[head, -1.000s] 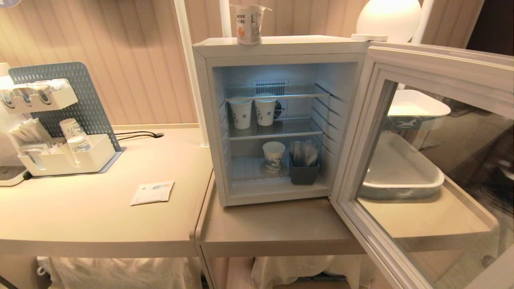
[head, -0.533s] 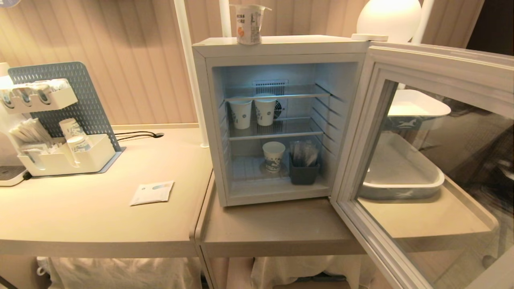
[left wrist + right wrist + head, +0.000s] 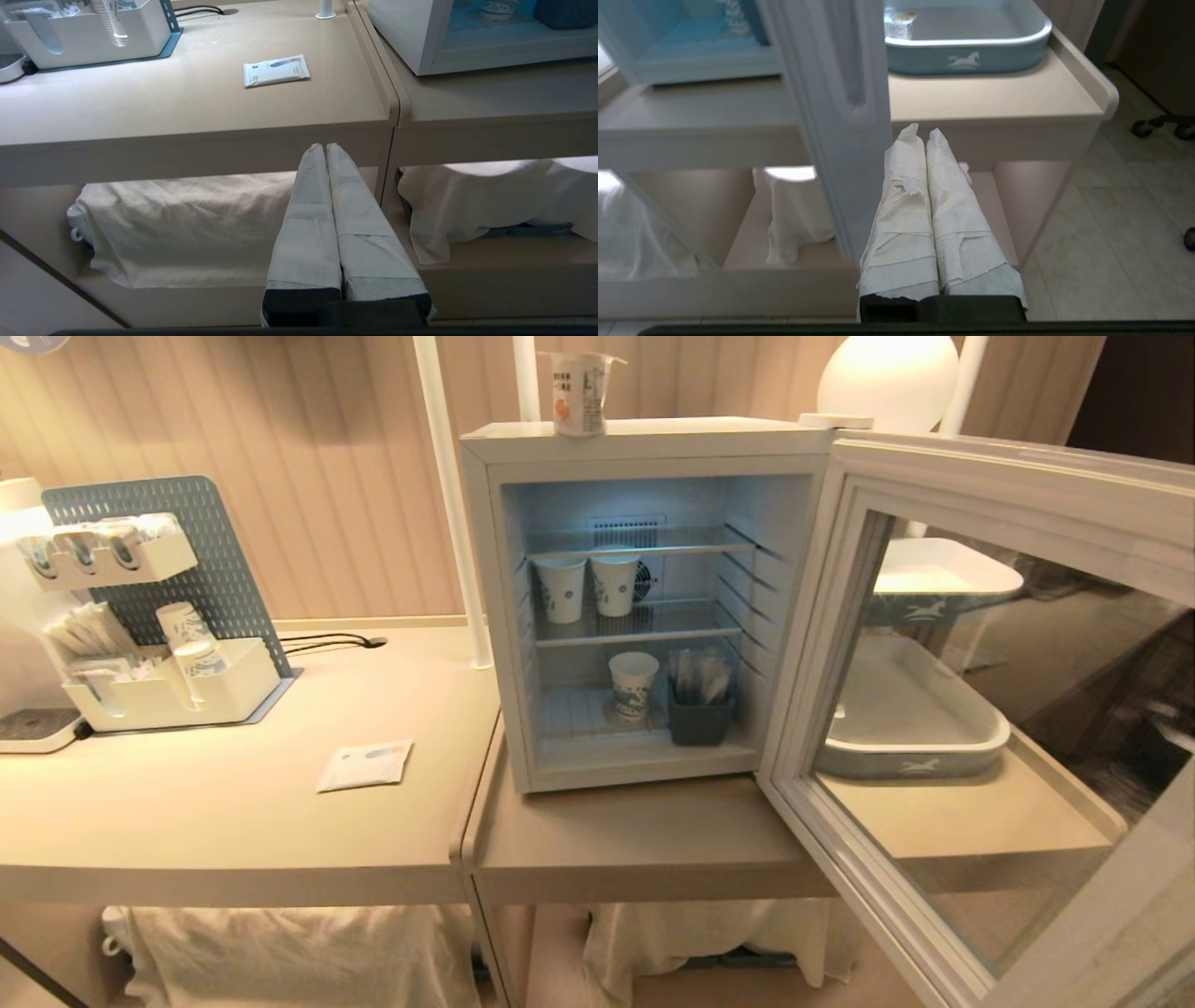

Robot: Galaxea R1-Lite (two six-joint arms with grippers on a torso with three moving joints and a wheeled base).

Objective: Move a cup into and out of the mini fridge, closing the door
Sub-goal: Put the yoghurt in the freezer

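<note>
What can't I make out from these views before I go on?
- Head view: neither arm shows; both sit below the frame.
- Head view: the door runs off the right and bottom edges.
- Head view: print on the cup atop the mini fridge is too small.
- Right wrist view: the door edge hides most of the fridge interior.

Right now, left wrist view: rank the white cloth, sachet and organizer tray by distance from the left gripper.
From the left gripper, shut, below the table edge:
1. white cloth, under the table
2. sachet, mid tabletop
3. organizer tray, far back corner

Warm, even room light; a cool blue glow inside the mini fridge (image 3: 644,607). Beside it, the door (image 3: 943,709) glass shows reflections; edges bend.
</note>
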